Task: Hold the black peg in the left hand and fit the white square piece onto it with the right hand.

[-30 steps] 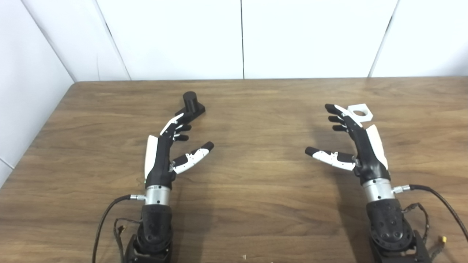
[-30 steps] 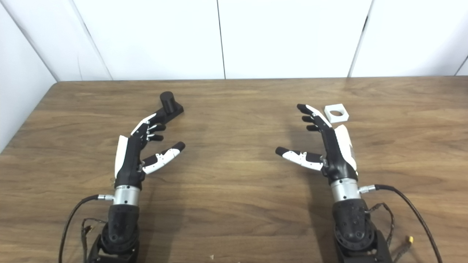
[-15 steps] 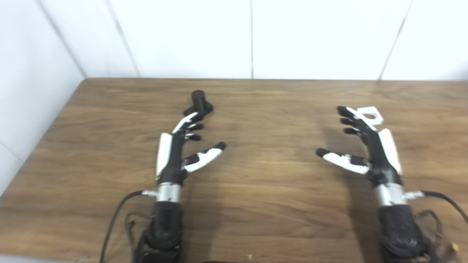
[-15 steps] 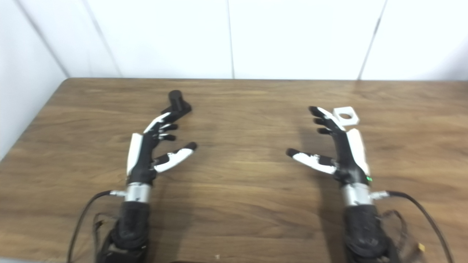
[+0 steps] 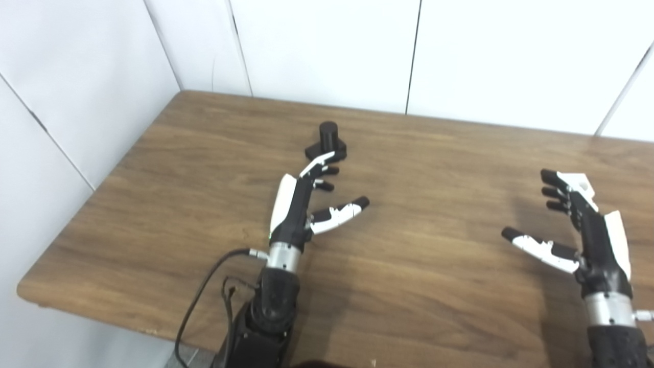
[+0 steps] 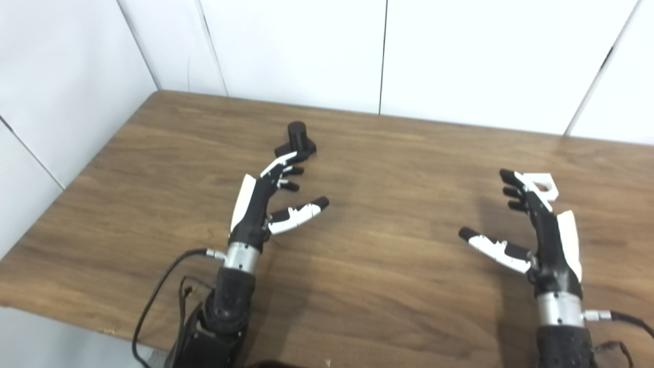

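The black peg (image 5: 327,140), a short cylinder on a square base, stands upright on the wooden table (image 5: 204,168). My left hand (image 5: 306,202) lies open just in front of it, fingertips reaching its base, holding nothing. The white square piece (image 6: 544,185) with a round hole lies flat on the table at the right, partly hidden behind the fingertips of my right hand (image 6: 536,232). That hand is open too, thumb spread to the left, with nothing in it.
White wall panels (image 5: 327,46) rise behind the table and along its left side. The table's left edge and near left corner (image 5: 25,294) are in view. Cables (image 5: 204,286) hang from my left wrist.
The whole picture has shifted right and tilted, so the camera has turned left. Both hands, the peg and the white piece keep their places on the table.
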Tool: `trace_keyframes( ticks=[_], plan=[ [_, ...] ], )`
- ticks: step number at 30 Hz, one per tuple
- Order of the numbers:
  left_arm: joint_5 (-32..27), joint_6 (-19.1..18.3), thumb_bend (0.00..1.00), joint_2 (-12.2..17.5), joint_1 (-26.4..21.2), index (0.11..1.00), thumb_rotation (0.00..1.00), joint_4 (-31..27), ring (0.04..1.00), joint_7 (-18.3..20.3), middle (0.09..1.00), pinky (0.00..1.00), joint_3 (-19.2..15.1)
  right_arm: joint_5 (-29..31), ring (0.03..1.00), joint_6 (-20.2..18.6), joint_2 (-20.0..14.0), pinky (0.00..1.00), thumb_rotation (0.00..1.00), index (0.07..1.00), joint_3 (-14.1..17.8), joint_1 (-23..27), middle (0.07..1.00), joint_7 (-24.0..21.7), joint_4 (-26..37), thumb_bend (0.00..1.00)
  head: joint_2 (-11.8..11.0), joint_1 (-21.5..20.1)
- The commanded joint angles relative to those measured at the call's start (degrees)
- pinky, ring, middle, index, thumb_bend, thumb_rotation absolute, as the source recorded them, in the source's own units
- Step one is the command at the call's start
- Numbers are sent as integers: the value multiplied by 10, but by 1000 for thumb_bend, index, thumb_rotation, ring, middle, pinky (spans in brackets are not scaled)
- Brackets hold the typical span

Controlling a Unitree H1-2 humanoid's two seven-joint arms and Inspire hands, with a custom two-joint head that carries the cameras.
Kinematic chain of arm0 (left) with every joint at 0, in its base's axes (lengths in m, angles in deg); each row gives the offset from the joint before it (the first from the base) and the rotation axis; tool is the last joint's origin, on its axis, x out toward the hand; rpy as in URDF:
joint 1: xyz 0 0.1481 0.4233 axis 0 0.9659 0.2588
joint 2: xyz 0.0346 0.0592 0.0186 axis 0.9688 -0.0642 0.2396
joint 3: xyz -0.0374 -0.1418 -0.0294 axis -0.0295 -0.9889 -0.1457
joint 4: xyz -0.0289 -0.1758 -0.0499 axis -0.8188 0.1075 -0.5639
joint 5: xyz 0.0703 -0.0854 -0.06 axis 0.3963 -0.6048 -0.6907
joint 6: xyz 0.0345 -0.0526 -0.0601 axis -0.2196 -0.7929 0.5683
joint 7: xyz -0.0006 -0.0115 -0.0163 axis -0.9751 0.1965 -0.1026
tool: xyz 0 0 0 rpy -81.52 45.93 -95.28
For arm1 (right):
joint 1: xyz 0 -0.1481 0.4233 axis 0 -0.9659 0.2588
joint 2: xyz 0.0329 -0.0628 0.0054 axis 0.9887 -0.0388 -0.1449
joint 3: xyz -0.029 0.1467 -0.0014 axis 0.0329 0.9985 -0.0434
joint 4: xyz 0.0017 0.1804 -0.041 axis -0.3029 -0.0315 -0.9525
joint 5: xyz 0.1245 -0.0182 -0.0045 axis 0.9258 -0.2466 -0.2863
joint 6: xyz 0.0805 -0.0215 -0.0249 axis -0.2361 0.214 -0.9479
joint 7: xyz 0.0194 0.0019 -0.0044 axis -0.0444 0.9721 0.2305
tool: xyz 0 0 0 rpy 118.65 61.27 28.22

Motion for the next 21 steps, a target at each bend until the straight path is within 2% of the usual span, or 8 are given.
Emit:
trace_keyframes(
  ticks=[1, 8, 13, 21],
  plan=[
    [15, 12, 715, 2, -23, 766, 275, -7, 782, -13, 842, 653, 1, 3, 809, 26, -2, 753, 212, 826, 4, 20, 843, 5, 10, 762, 0, 1],
    [35, -4, 725, 14, -35, 757, 294, -18, 791, -13, 825, 713, -5, 4, 812, 21, -4, 765, 212, 829, 7, 20, 845, 3, 12, 764, -2, 1],
    [49, -13, 712, 36, -53, 699, 286, -25, 809, -13, 807, 741, -15, 5, 810, 21, -5, 753, 215, 826, 9, 23, 840, 1, 12, 766, -2, 2],
    [81, -49, 719, 65, -86, 696, 279, -24, 796, -16, 809, 681, -27, 1, 805, 19, -7, 744, 229, 823, 9, 26, 839, 2, 10, 771, -3, 3]
  ],
)
